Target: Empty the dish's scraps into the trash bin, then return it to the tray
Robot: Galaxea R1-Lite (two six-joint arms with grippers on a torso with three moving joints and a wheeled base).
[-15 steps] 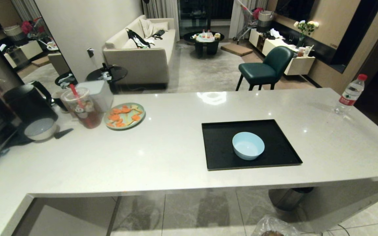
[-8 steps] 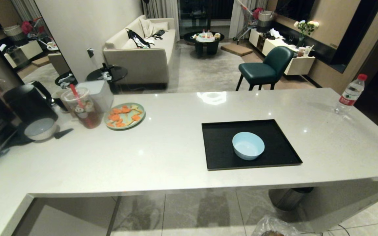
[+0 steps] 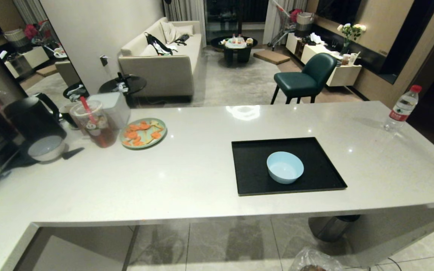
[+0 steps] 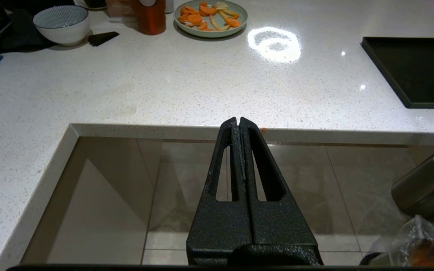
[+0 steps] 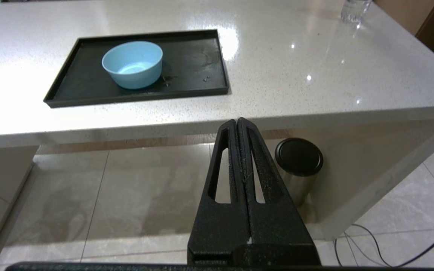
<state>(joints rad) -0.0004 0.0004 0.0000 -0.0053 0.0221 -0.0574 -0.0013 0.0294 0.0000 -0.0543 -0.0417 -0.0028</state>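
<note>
Bottle [image 3: 401,107] label red, writing too small.

The dish [image 3: 285,167] is plain light blue on a matte black tray [image 3: 251,177], and the surface [image 3: 187,169] is pale speckled stone. A pale-green plate [image 3: 143,133] carries orange slices; the white bowl [image 4: 62,23] is blue-striped inside.

Both grippers identical: left gripper [image 4: 239,121] and right gripper [image 5: 237,122] are matte black, rough cast-looking texture. Each has two long tapering fingers with an elongated slot cut through, widening to a broad black base. Pale fibres or scuffs along the seam between the fingers.
</note>
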